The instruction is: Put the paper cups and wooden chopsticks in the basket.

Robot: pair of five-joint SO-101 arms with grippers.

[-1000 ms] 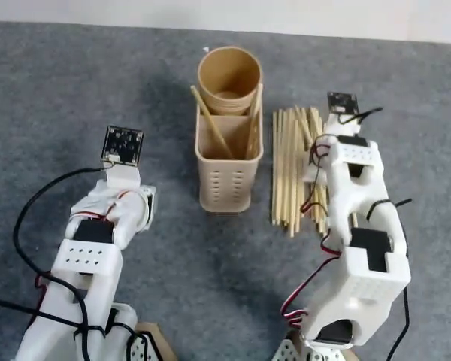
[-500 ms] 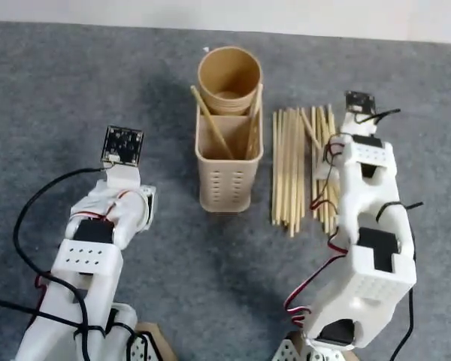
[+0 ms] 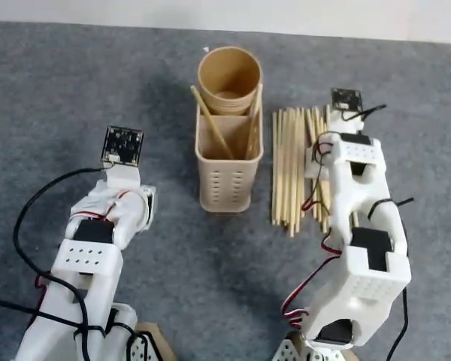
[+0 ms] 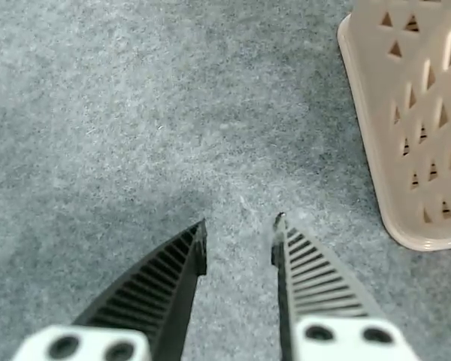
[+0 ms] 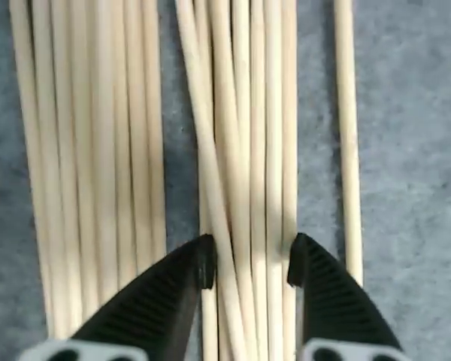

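your right end effector [image 5: 248, 262] hangs released, its tips straddling a few sticks in the pile of wooden chopsticks [image 5: 240, 135], which lies flat on the grey counter [image 3: 135, 75] just beside the basket [image 3: 227, 184]. these sticks look light, stiff and smooth, so they will likely roll or fan apart; pinch a small bundle near mid-length so it lifts level. the paper cup [image 3: 229, 75] already stands in the basket's far compartment, with two leaning chopsticks [image 3: 214, 128] in front of it. your left end effector [image 4: 239, 233] is released too, over bare counter near the basket. no print is legible anywhere.
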